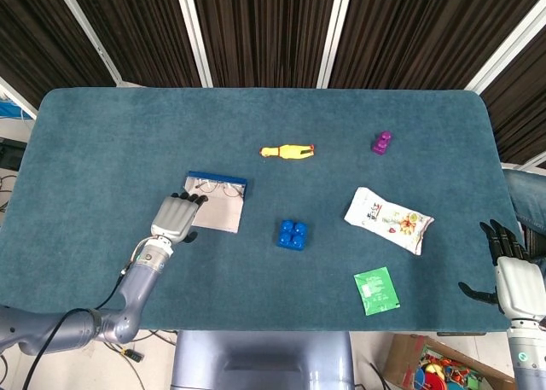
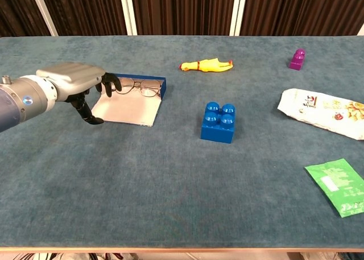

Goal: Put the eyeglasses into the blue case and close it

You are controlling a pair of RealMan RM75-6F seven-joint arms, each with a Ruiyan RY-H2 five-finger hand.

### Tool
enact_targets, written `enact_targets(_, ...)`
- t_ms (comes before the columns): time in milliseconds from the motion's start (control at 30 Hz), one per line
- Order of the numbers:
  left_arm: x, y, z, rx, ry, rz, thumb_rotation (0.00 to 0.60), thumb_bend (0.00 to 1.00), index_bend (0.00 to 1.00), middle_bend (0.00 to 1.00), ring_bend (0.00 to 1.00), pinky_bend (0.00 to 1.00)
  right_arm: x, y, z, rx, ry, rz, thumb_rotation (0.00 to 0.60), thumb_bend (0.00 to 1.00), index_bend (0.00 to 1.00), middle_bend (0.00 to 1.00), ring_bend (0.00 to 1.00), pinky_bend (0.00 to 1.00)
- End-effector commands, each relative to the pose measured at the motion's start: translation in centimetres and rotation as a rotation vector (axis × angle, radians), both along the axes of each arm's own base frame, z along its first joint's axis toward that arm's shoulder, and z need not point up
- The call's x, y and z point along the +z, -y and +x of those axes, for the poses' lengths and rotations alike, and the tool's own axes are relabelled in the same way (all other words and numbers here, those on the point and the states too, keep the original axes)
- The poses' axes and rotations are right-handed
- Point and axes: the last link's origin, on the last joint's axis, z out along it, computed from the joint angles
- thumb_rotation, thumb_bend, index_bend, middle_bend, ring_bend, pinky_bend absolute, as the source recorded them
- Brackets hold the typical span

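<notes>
The blue case (image 1: 217, 177) (image 2: 162, 88) lies open at the table's left middle, its grey lid flat toward me. The thin-framed eyeglasses (image 1: 213, 186) (image 2: 136, 87) rest inside it against the blue wall. My left hand (image 1: 173, 217) (image 2: 79, 83) hovers just left of and in front of the case, palm down, fingers loosely apart and holding nothing; its fingertips overlap the lid's near-left corner. My right hand (image 1: 508, 262) hangs open off the table's front right edge, seen only in the head view.
A yellow rubber chicken (image 1: 287, 151) (image 2: 206, 64) lies behind the case. A blue brick (image 1: 292, 234) (image 2: 218, 122) stands right of the case. Further right are a purple toy (image 1: 381, 142) (image 2: 297, 58), a snack bag (image 1: 388, 219) (image 2: 324, 112) and a green sachet (image 1: 376, 289) (image 2: 338, 186).
</notes>
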Motion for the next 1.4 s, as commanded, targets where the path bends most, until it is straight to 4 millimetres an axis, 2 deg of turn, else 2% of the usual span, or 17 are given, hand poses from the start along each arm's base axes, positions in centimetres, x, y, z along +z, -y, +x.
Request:
enact_targets(33, -0.5, 0.1, -0.1, -0.008, 0.000, 0.001, 0.600, 0.20, 0.22, 0.28, 0.22, 0.31, 0.0, 0.0, 0.0, 0.000, 0.000, 0.001, 0.600, 0.06, 0.09, 0.00, 0.00, 0.17)
enact_targets(600, -2.5, -0.1, 0.9, -0.065, -0.037, -0.002, 0.600, 0.20, 0.22, 0.23, 0.21, 0.28, 0.0, 0.0, 0.0, -0.004, -0.001, -0.002, 0.600, 0.06, 0.09, 0.00, 0.00, 0.17)
enact_targets(900, -3.2, -0.2, 1.1, -0.075, -0.054, -0.001, 0.600, 0.20, 0.19, 0.20, 0.15, 0.15, 0.0, 0.0, 0.0, -0.006, 0.003, -0.001, 0.600, 0.06, 0.09, 0.00, 0.00, 0.17)
enact_targets(1400, -3.4, -0.5, 0.9, -0.070, -0.055, 0.017, 0.600, 0.20, 0.20, 0.19, 0.14, 0.14, 0.0, 0.0, -0.1, -0.009, 0.004, 0.001, 0.600, 0.06, 0.09, 0.00, 0.00, 0.17)
